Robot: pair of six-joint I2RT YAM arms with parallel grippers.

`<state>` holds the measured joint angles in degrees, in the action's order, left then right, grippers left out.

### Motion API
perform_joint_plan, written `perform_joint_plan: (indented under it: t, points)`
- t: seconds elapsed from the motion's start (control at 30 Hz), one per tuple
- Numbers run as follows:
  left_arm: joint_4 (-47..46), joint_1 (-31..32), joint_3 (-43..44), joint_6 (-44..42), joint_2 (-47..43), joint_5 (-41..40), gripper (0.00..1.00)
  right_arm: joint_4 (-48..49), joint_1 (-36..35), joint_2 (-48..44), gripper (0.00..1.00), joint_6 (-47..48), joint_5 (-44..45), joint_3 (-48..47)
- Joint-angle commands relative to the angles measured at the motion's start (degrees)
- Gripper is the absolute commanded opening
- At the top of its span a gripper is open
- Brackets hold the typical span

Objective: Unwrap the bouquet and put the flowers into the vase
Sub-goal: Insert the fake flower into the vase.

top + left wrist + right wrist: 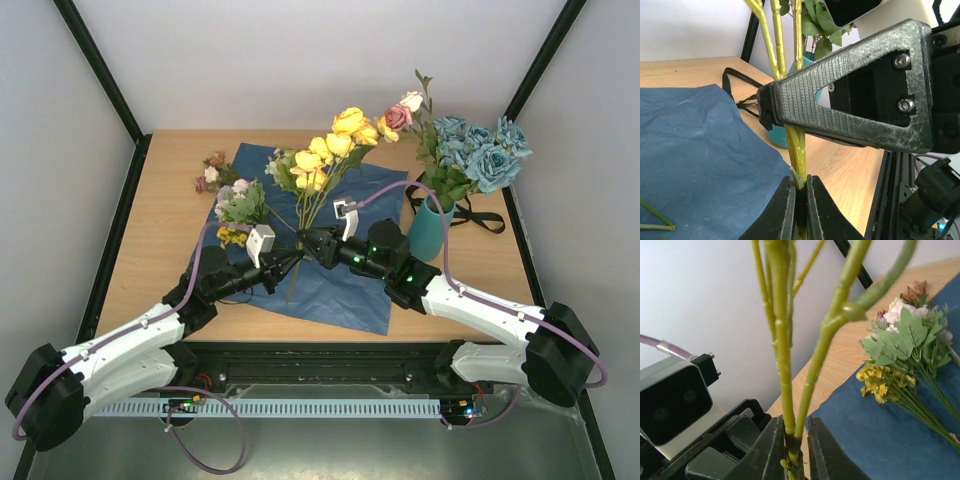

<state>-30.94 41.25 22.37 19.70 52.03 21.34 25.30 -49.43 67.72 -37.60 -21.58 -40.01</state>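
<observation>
The left tool (800, 192) pinched the yellow-rose stems (316, 198) tight at their base, upright over the blue paper (350, 290) at mid-table (160, 225), while the right tool (792, 442) clamped them just above, likely a handover toward the teal vase (430, 232) at the right, which held blue roses (480, 150)

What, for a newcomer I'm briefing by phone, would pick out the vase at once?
On the wooden table, look just right of the blue paper sheet. The vase stands upright there: a small teal cylinder, the only container, already holding blue roses, unlike the loose flowers lying on the paper.
</observation>
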Motion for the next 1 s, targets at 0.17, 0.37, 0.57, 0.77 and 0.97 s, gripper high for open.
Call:
perform_joint_plan:
  t: [0.17,0.37,0.57,0.77,0.97]
  points:
    - [-2.89,0.93,-1.23,-1.69,-3.41,-1.13,0.20,5.85,-0.16,-4.47,0.01,6.35,-2.84,1.77]
    - [-2.28,0.93,-2.34,-1.76,-6.42,-5.41,0.64,2.01,-0.22,-6.42,0.01,13.21,1.45,0.05]
    - [-2.39,0.89,-4.50,-2.12,-11.10,-11.79,0.99,-3.86,-0.22,-7.84,0.01,21.50,7.12,-4.00]
    - [-2.10,0.93,-7.39,-2.01,-16.25,-21.71,0.99,-8.00,-0.22,-13.13,0.01,27.78,20.38,-7.94]
    - [-1.11,0.93,-9.09,-0.90,-18.27,-31.22,0.99,-15.17,-0.23,-17.40,0.01,32.41,37.49,-12.05]
